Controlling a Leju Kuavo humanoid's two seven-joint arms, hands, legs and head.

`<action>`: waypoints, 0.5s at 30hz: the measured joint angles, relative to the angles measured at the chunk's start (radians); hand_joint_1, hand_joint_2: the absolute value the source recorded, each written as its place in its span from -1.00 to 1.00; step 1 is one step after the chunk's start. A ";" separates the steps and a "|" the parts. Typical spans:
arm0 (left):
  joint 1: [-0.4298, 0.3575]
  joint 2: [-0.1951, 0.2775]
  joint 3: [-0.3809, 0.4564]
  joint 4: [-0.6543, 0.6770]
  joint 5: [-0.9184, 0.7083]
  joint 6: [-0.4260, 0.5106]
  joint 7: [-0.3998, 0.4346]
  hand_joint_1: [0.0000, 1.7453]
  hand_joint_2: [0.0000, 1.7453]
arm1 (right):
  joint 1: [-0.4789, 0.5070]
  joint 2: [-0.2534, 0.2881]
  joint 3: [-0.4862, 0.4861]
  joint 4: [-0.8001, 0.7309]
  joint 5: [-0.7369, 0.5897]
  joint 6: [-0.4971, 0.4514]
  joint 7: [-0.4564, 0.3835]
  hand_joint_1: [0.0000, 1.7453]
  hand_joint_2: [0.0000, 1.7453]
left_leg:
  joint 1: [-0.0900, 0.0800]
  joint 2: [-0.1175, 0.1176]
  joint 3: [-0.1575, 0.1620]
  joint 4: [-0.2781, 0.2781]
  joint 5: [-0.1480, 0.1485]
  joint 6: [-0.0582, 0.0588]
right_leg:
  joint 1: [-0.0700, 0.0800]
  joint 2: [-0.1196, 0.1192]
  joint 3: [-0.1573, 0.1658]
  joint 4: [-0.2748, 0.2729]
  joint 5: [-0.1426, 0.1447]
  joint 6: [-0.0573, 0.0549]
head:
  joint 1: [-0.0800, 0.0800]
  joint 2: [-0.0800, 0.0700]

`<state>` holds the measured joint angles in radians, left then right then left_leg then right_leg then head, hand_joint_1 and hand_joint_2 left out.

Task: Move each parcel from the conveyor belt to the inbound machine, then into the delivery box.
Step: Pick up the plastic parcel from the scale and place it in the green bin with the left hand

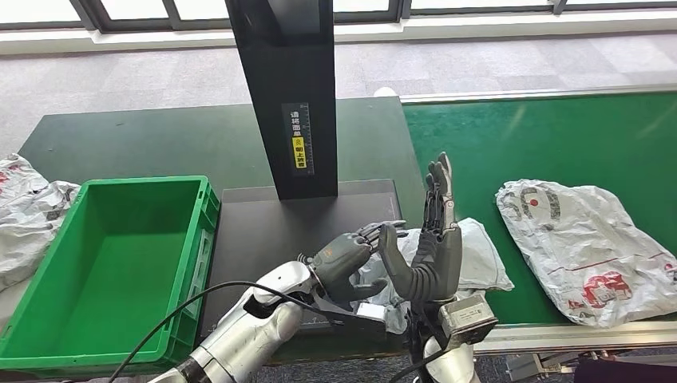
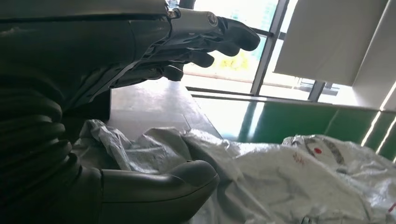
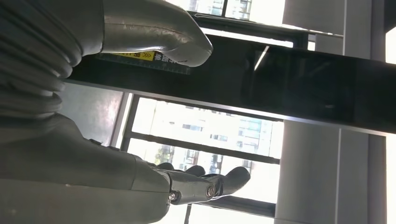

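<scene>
Lying at the near edge where the dark inbound machine platform (image 1: pixel 263 223) meets the green conveyor belt (image 1: pixel 559 144), a small white parcel (image 1: pixel 479 255) sits between the robot's two hands. The left hand (image 1: pixel 347 263) hovers just over its left end, fingers spread and apart, thumb below, gripping nothing; in the left wrist view the same hand (image 2: pixel 154 51) arches above the crumpled white plastic (image 2: pixel 261 182) without closing on it. The right hand (image 1: pixel 435 247) stands upright in the air, clear of the parcel, fingers straight and pointing up, empty. A larger white parcel with red print (image 1: pixel 583 247) lies further right on the belt, well apart from both hands. The machine's black scanner column (image 1: pixel 283 88) rises behind the platform. The green delivery box (image 1: pixel 48 319) stands to the left, with more white bags (image 1: pixel 24 215) beside it
</scene>
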<state>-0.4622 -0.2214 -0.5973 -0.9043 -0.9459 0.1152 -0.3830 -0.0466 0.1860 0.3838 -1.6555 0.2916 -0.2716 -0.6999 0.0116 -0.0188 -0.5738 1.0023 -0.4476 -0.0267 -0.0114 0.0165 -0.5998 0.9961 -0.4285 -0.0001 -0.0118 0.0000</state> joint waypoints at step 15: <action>-0.131 -0.069 -0.170 0.390 -0.203 -0.015 0.132 -1.00 1.00 | -0.019 -0.017 0.016 0.003 0.011 0.002 0.000 -1.00 1.00 | 0.000 -0.001 -0.001 0.000 0.000 0.000 | 0.000 -0.001 0.001 0.000 0.000 0.000 | 0.000 0.000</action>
<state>-0.5934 -0.2904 -0.7674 -0.5140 -1.1486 0.0998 -0.2509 -0.0661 0.1686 0.3993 -1.6521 0.3024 -0.2694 -0.6996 0.0116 -0.0200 -0.5748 1.0021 -0.4477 -0.0265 -0.0114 0.0153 -0.5988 0.9961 -0.4287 0.0001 -0.0118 0.0000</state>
